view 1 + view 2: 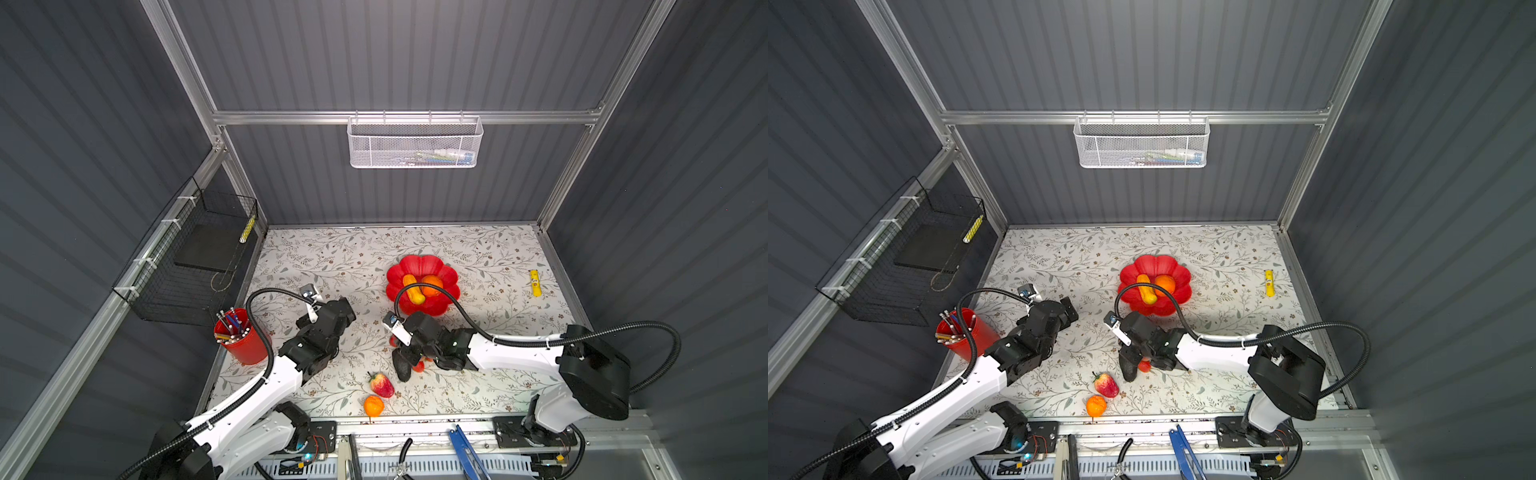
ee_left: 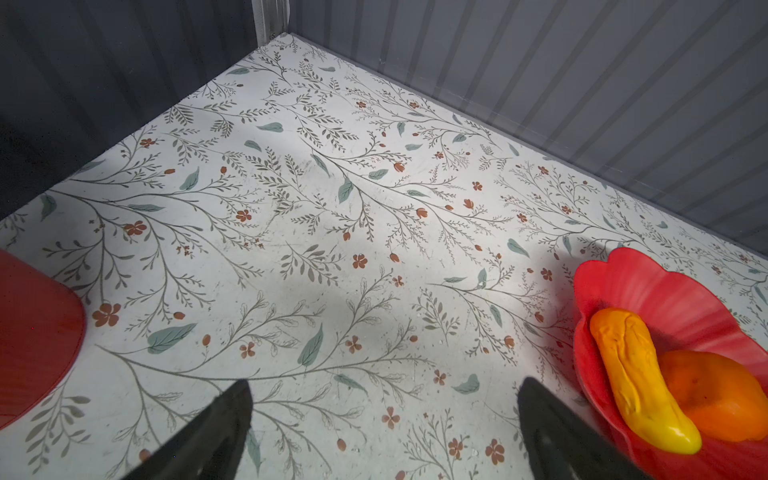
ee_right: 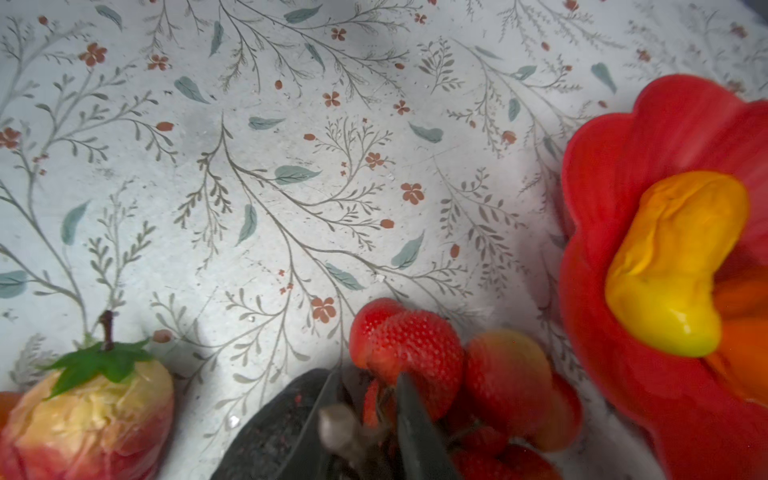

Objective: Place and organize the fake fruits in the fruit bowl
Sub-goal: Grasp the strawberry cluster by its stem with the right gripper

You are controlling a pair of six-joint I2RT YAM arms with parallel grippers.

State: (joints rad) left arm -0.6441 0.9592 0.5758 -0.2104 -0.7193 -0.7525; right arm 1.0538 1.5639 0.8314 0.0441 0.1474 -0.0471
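Note:
The red flower-shaped fruit bowl (image 1: 419, 262) (image 1: 1154, 261) holds the yellow oblong fruit (image 1: 414, 289) (image 2: 636, 374) and the larger orange fruit (image 1: 433, 284). In front of it lie the dark avocado (image 1: 402, 368) (image 3: 270, 432) and the red grape bunch (image 1: 419, 366) (image 3: 415, 345), touching each other. My right gripper (image 1: 409, 358) (image 3: 368, 390) is down between them, its jaws closing around the bunch's stem. Nearer the front edge lie the strawberry (image 1: 382, 385) (image 3: 87, 415) and the small orange (image 1: 373, 406). My left gripper (image 1: 348, 313) (image 2: 385, 384) hovers open and empty, left of the bowl.
A red pen cup (image 1: 241, 340) stands at the left edge beside the left arm. A small yellow tube (image 1: 535, 282) lies at the far right. A black wire basket (image 1: 195, 257) hangs on the left wall and a white mesh basket (image 1: 415, 143) on the back rail.

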